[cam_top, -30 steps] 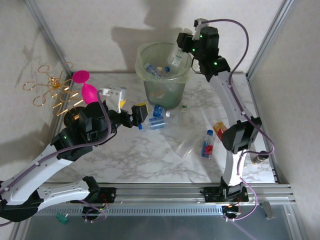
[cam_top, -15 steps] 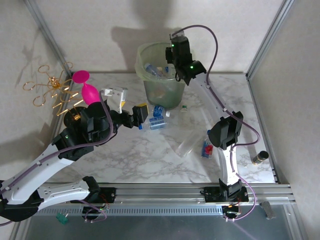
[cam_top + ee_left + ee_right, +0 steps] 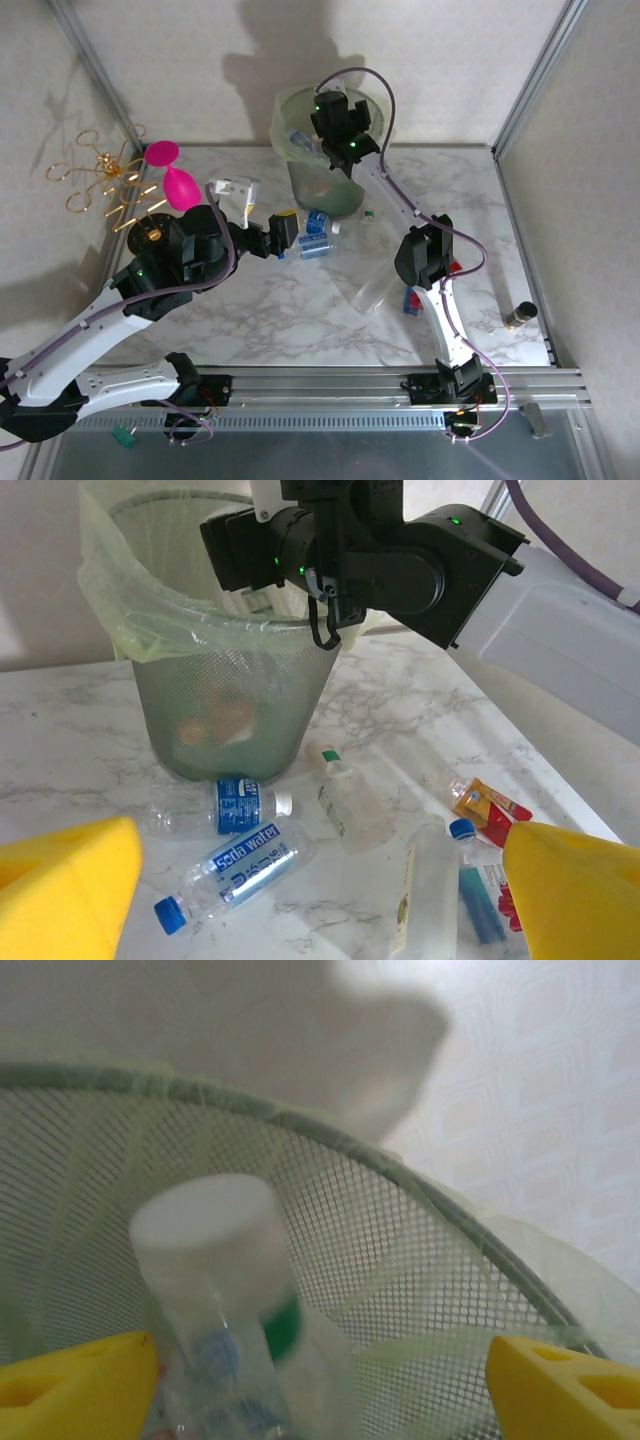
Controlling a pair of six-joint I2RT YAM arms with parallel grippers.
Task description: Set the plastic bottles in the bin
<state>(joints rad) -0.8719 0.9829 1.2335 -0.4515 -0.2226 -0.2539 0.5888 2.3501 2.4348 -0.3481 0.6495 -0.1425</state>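
The right end effector [image 3: 338, 132] hangs over the mouth of the bin [image 3: 305, 182], which stands at the far side of the bench [image 3: 250, 310], near the back wall. From the right wrist, its two yellow fingertips [image 3: 75, 1380] stand wide apart, with the bin's [image 3: 400, 1250] green mesh wall and thin liner behind them. A white-capped bottle [image 3: 215, 1270] sits between them, close against the left-hand one and well clear of the other, so it is not clamped. The top view shows at least one more bottle [image 3: 298, 138] lying inside the bin. The left end effector [image 3: 263, 212] hovers high over the bench, just left of the bin's foot, and is also spread wide with nothing between its yellow pads [image 3: 60, 885]. From the left wrist, several bottles lie on their sides on the marble in front of the bin [image 3: 200, 690]. Two blue-labelled bottles [image 3: 225, 810] are side by side close to its base, and just right of them is a clear bottle with a green cap [image 3: 345, 798]. Nearer the camera lies a clear bottle with a blue cap [image 3: 430, 890], and a red-and-orange-labelled bottle [image 3: 487, 810] lies further to the right. A pink ornament [image 3: 172, 178] with gold wire [image 3: 95, 175] stands at the bench's far left, well apart from the bin.
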